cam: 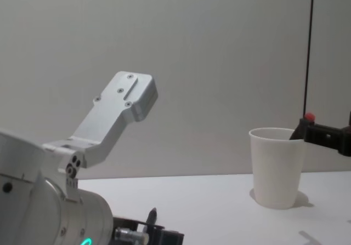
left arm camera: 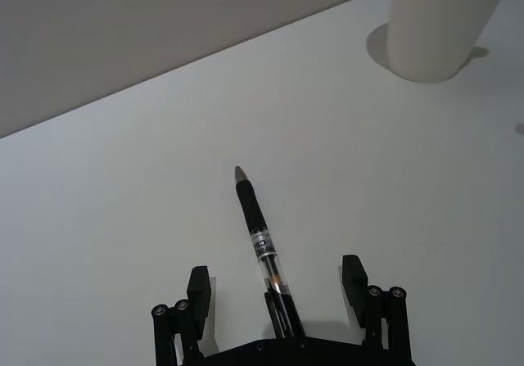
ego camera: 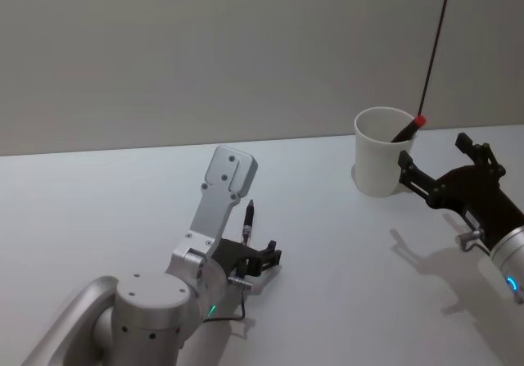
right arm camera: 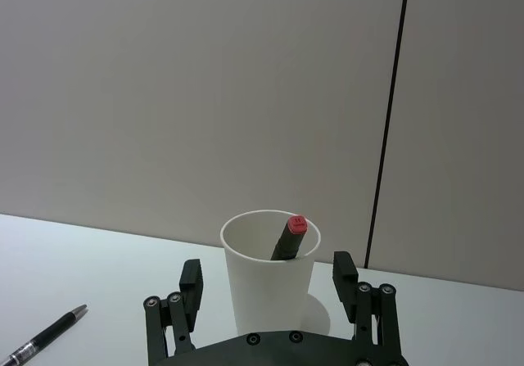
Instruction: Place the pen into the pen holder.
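Observation:
A black pen (left arm camera: 259, 241) with a grey tip lies on the white table, and the open left gripper (left arm camera: 276, 286) sits low over its rear half, one finger on each side. The head view has that pen (ego camera: 248, 217) poking out ahead of the left gripper (ego camera: 260, 259). The pen holder (ego camera: 382, 163), a white paper cup, stands at the back right with a red-capped marker (ego camera: 408, 128) leaning inside. My right gripper (ego camera: 432, 150) is open, facing the cup's right side. From the right wrist, the pen holder (right arm camera: 268, 277) stands just beyond the spread fingers (right arm camera: 191, 281).
A bare white table (ego camera: 344, 292) runs back to a grey wall. A thin dark line (ego camera: 435, 47) runs down the wall behind the cup. The left arm's large silver links (cam: 109, 119) rise at the lower left.

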### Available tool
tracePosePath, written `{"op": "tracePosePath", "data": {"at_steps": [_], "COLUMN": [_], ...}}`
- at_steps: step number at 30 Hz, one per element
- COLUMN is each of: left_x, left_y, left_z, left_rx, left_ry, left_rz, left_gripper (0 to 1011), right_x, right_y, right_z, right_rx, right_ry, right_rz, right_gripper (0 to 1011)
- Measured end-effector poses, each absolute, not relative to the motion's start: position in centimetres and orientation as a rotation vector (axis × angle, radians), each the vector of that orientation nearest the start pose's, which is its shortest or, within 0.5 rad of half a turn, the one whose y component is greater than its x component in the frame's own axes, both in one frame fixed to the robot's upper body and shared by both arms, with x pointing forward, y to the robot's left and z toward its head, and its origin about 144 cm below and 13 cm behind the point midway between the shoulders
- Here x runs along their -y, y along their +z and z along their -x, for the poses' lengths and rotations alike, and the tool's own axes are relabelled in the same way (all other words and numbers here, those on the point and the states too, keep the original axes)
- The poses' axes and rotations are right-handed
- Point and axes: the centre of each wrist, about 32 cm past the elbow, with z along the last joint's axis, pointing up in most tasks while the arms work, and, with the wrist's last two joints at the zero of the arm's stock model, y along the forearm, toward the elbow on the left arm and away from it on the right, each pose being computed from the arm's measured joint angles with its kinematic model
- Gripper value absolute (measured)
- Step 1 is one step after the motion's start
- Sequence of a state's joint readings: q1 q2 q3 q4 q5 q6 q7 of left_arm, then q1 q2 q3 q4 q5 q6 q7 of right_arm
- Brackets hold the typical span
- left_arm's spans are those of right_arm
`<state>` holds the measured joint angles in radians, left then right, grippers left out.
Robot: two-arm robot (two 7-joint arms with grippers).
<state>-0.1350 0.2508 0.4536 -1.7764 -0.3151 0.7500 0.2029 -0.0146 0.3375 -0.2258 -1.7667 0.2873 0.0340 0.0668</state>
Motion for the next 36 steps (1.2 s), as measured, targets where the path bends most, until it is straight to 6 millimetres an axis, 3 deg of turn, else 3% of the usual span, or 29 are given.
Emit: {"op": "tracePosePath", "data": {"at_steps": [29, 36], "left_x": [-14.55, -14.50], "left_y": [121.27, 121.27], "left_z": [-45.55, -45.57], "left_rx": [-0.340, -0.347], "left_ry": [1.235, 1.237], "left_rz": [-0.520, -0.521], "left_gripper": [1001, 886], "right_x": [23.71, 23.71], "right_y": [118.87, 118.87], "right_z": [-44.33, -44.33], "right_rx": [0.075, 0.075], "right_ry": [-1.230, -1.230], "right_rz": [-0.026, -0.026], "right_gripper": [1001, 1001]}}
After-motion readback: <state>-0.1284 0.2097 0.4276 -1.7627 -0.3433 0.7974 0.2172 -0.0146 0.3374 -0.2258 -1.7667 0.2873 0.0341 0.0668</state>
